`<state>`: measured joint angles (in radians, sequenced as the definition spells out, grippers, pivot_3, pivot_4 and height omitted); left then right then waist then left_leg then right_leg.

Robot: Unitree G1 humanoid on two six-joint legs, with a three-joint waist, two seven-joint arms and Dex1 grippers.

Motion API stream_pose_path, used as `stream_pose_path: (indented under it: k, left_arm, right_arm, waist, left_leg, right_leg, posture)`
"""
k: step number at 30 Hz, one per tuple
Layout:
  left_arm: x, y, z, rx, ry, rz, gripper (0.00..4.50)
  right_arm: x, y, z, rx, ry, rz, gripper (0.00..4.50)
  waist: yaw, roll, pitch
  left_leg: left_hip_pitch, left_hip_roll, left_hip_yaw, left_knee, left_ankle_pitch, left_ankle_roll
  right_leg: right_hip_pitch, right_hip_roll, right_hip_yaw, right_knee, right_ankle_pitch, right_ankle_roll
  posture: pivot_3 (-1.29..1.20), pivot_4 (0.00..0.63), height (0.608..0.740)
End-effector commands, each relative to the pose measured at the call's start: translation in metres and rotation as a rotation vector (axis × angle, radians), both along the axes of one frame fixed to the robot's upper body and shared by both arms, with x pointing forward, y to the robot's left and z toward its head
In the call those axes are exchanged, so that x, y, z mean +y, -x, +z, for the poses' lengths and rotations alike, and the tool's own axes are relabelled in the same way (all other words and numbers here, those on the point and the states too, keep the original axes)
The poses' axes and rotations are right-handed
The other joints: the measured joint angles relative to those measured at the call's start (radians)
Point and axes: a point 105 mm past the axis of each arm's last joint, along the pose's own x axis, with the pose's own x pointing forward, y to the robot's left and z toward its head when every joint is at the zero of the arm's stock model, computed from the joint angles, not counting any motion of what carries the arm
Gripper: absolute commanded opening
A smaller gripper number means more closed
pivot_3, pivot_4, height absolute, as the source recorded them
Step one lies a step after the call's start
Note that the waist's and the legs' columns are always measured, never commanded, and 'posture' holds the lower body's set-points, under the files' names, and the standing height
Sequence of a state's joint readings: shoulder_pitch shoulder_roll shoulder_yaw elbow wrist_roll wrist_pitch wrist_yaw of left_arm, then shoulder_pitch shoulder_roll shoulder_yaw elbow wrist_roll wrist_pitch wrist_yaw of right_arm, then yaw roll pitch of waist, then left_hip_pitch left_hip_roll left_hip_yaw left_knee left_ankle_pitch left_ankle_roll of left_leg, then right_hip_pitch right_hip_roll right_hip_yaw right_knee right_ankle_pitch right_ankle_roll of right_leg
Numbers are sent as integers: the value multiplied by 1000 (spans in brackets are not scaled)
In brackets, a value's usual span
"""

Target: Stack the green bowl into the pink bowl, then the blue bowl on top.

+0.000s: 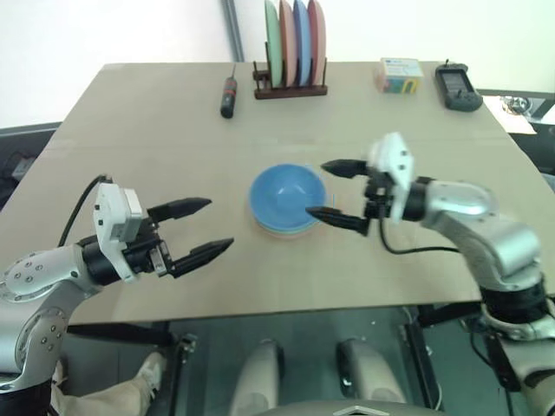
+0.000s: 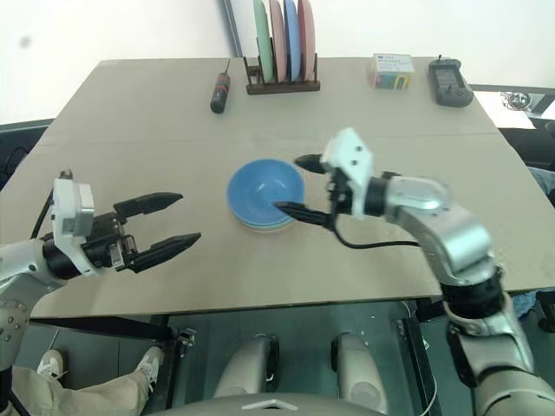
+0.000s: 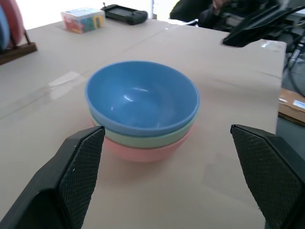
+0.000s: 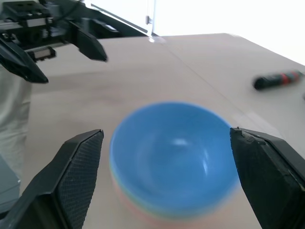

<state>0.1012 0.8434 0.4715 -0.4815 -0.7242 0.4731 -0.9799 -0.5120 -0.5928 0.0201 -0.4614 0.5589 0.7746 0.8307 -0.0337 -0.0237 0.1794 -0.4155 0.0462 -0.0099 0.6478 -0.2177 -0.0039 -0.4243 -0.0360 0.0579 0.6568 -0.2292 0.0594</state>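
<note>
bowls, three in one stack: blue bowl over green bowl, pink bowl; both claws spread, empty.

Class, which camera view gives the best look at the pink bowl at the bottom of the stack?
The left wrist view: the pink bowl shows sharply from the side, under the green bowl and blue bowl. The right wrist view shows it as a blurred sliver. The two eye views look down from above, so only a thin pink edge peeks out.
</note>
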Motion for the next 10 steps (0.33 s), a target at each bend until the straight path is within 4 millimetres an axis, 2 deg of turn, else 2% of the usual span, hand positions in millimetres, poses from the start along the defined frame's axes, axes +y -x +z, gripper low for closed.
stream_pose_path:
  k: [1, 5, 7, 10]
  left_arm:
    - [17, 2, -1, 9, -137, 99, 4500]
    - [27, 20, 1, 83, -74, 72, 4500]
    - [30, 26, 1, 107, -64, 68, 4500]
    - [38, 28, -5, 150, -96, 79, 4500]
  right_arm:
    - [-43, 11, 6, 16, 6, -82, 4445]
    - [-93, 21, -6, 47, 93, -231, 4445]
    - [-101, 29, -10, 63, 123, -234, 4445]
    - [-103, 39, -12, 89, 113, -210, 4445]
  waist:
    - [-1, 0, 0]
    - [-5, 0, 0]
    - [-7, 0, 0]
    - [-7, 0, 0]
  left_leg:
    - [0, 0, 0, 0, 0, 0]
    - [0, 0, 2, -1, 0, 0]
    - [0, 0, 3, -2, 0, 0]
    - [1, 0, 4, -1, 0, 0]
  right_leg:
    - [0, 0, 0, 0, 0, 0]
    - [-1, 0, 1, -1, -1, 2]
    - [-2, 0, 2, -1, -2, 2]
    - [-2, 0, 3, -1, -2, 3]
  posture:
    - [0, 150, 740]
    - [0, 150, 740]
    - [0, 150, 740]
    - [0, 150, 740]
